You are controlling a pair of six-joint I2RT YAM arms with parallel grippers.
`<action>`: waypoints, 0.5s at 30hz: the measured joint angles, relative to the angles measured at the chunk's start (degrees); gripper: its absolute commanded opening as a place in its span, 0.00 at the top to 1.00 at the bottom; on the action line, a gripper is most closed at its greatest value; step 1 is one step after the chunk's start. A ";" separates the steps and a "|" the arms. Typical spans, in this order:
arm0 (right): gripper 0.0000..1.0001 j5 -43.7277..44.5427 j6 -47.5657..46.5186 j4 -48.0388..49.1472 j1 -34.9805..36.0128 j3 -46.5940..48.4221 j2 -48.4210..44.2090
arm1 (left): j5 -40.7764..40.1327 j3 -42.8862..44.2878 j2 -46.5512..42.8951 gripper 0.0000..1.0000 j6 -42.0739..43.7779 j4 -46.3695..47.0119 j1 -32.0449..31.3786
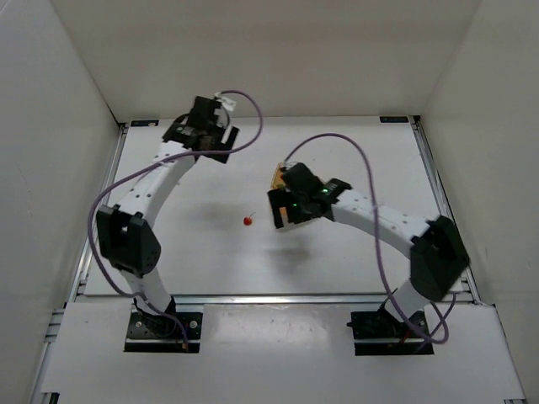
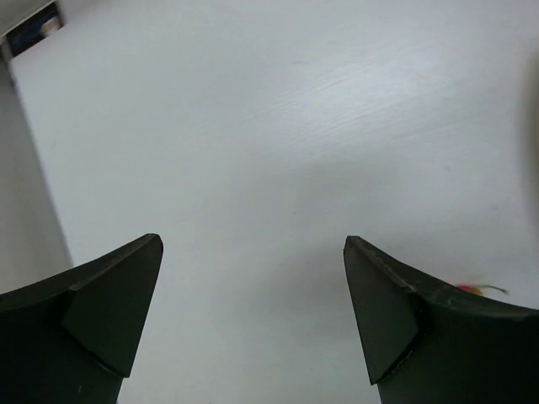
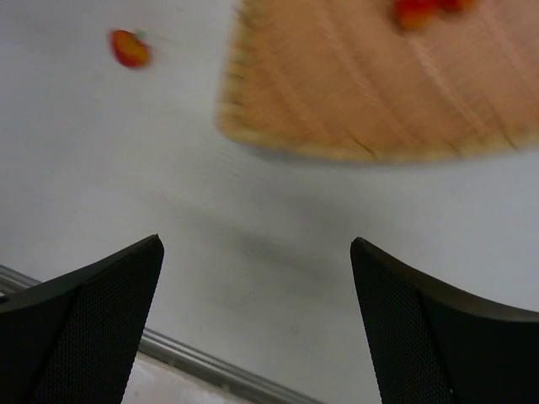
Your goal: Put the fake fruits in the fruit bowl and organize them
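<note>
One small red cherry-like fruit lies loose on the white table, left of my right gripper; it also shows in the right wrist view. The tan wicker fruit bowl lies ahead of my right gripper, with red fruit inside at its far side. From above, the bowl is mostly hidden under the right wrist. My right gripper is open and empty, held above the table. My left gripper is open and empty at the back left. In its wrist view, a red-green speck peeks over the right finger.
White walls enclose the table on three sides. A metal rail runs along the table edge in the right wrist view. A dark corner bracket sits at the table's far corner in the left wrist view.
</note>
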 measured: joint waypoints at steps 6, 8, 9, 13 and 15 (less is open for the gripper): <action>0.06 -2.23 -0.22 -1.05 8.28 22.95 23.69 | -0.79 -11.34 -10.67 0.01 -2.08 0.13 9.81; 0.06 -2.99 0.22 -2.25 9.05 29.35 29.70 | -0.26 -14.19 -11.93 0.01 -2.58 -0.33 10.75; 0.08 -3.08 0.57 -3.23 9.16 32.17 32.35 | 0.13 -15.41 -12.28 0.01 -2.80 -0.61 11.21; 0.10 -3.04 2.62 -5.84 8.59 36.48 38.29 | 1.90 -18.05 -12.41 0.01 -3.19 -1.44 12.87; 0.12 -3.02 3.52 -7.41 8.33 37.03 39.80 | 2.54 -18.16 -12.41 0.01 -3.48 -1.55 13.60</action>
